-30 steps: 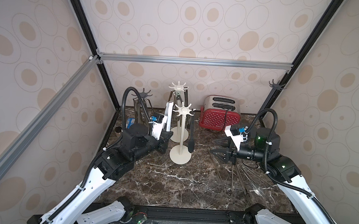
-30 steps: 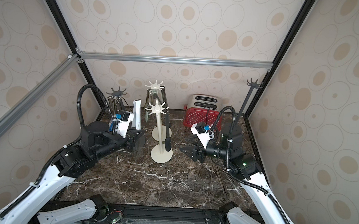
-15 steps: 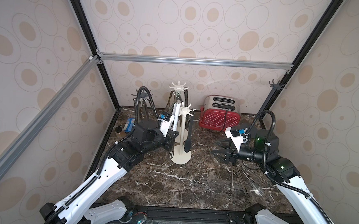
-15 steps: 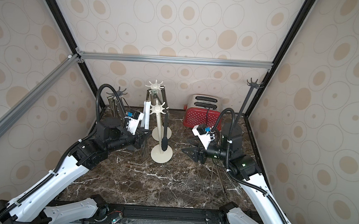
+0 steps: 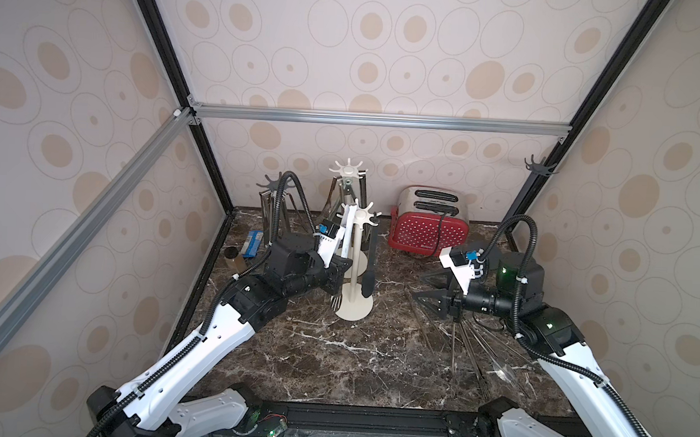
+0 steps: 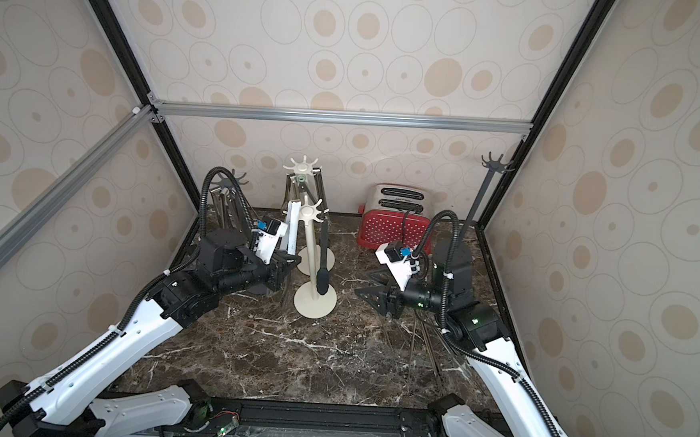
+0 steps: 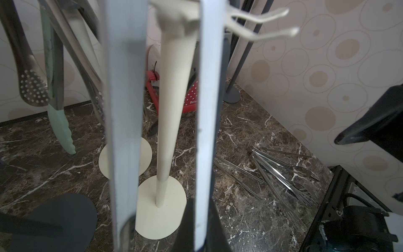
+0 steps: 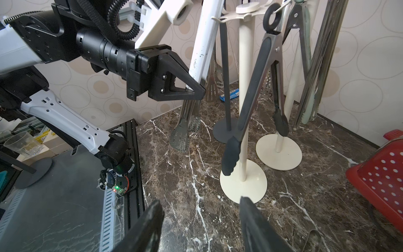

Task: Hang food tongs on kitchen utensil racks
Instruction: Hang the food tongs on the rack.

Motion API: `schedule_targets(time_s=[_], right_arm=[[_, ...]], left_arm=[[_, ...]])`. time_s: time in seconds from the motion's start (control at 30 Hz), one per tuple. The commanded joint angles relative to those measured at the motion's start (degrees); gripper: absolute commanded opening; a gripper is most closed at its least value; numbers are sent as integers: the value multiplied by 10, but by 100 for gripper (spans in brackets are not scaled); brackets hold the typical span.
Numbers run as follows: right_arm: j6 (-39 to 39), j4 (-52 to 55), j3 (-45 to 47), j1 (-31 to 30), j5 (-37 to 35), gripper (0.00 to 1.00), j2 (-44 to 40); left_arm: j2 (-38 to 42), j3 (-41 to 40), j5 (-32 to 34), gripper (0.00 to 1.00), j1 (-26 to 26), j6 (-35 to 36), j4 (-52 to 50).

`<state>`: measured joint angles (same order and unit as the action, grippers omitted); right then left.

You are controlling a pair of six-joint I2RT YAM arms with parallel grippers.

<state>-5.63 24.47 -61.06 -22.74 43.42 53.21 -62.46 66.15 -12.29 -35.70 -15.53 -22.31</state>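
In the last second my left gripper point(image 8: 198, 92), closed on the white-handled tongs point(image 8: 201, 48), carried them closer to the near cream rack point(image 5: 352, 269). Their upper end stood just beside its crown, and I judged it not yet hooked. My right gripper point(image 5: 433, 295) waited open and empty over the loose tongs point(image 5: 471, 347) near the tabletop's right edge.

Two cream racks point(image 5: 347, 170), two dark grey racks point(image 5: 536, 169), one toaster point(image 5: 426, 232), many tongs point(image 8: 251, 93).

Place: robot lab cell dressed as a kitchen corner.
Frame: black and silver aluminium-profile beams point(image 5: 371, 119) high above the right gripper point(image 5: 419, 288).
Walls: beige panels printed with tan ovals point(image 5: 349, 61).
Counter: dark brown white-veined marble-look tabletop point(image 5: 332, 351) beneath it.
Prop: red-and-steel toaster point(image 5: 429, 228) just beyond it.
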Motion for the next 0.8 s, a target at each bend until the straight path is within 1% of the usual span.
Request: schedule_targets(time_s=[0.0, 0.4, 0.77], right_arm=[[-12, -4, 7, 4, 10, 59, 1], [-12, -5, 11, 4, 16, 59, 1], [-13, -5, 13, 6, 18, 59, 0]], left_arm=[[5, 0, -1, 0, 3, -1, 26], [13, -51, -12, 0, 3, -16, 44], [23, -77, -14, 0, 3, -19, 49]])
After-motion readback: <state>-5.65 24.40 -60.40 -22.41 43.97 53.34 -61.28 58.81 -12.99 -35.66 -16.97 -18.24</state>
